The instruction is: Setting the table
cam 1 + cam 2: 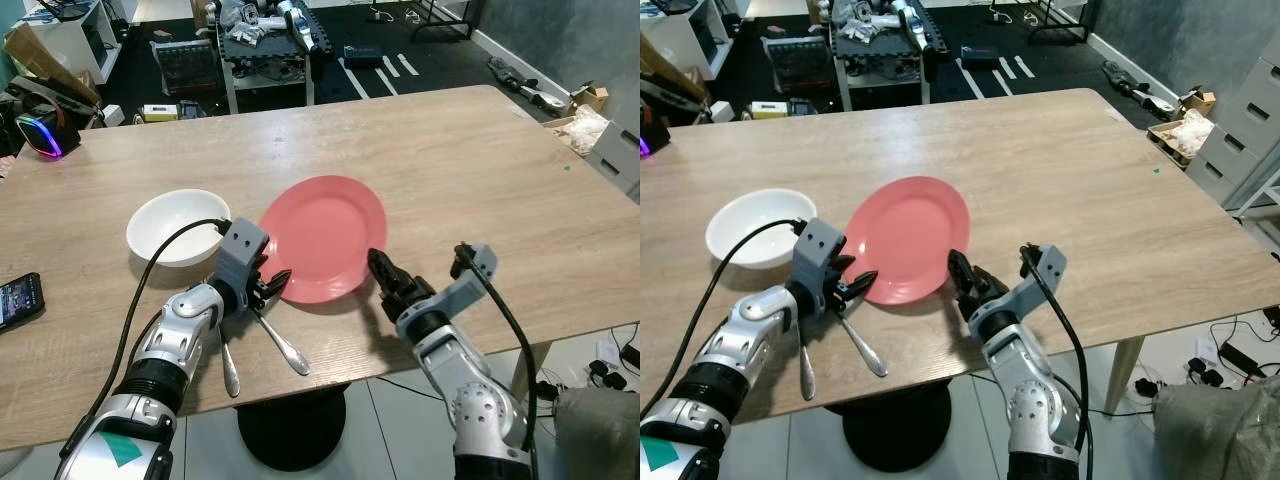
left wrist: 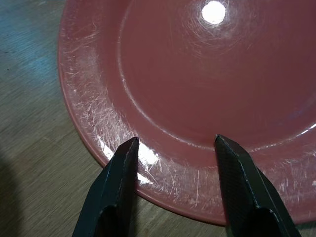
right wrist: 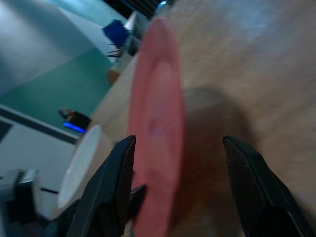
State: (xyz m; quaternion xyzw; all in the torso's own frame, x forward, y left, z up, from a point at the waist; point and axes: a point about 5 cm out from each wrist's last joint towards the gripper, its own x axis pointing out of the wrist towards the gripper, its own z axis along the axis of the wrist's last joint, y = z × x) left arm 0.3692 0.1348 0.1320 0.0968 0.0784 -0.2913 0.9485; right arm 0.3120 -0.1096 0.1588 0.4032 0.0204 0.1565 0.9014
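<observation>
Left eye view: nearest me, on the front edge of the table [image 1: 470,170], lie a spoon [image 1: 229,364] and a fork [image 1: 282,343], side by side and close under my left arm. Just past them my left gripper [image 1: 272,285] has its fingers spread apart, empty, with the tips reaching over the near-left rim of the pink plate [image 1: 325,235]; my left wrist view shows both fingers [image 2: 118,182] just above that scuffed rim, not gripping it. My right gripper [image 1: 383,272] sits at the plate's near-right edge, also open with nothing held, and my right wrist view looks at the plate edge-on between the two fingers. Left of the plate and a little farther is the white bowl [image 1: 176,226], close to it but apart. A phone [image 1: 18,300] rests near the table's left edge, and beyond the far side stands a cluttered shelf cart [image 1: 265,50]. I judge the step in hand is positioning the plate from both sides. To do it well I should bring both grippers in level and low, close evenly on opposite rims, and slide or lift it gently so it neither tips nor knocks the bowl or the cutlery.
</observation>
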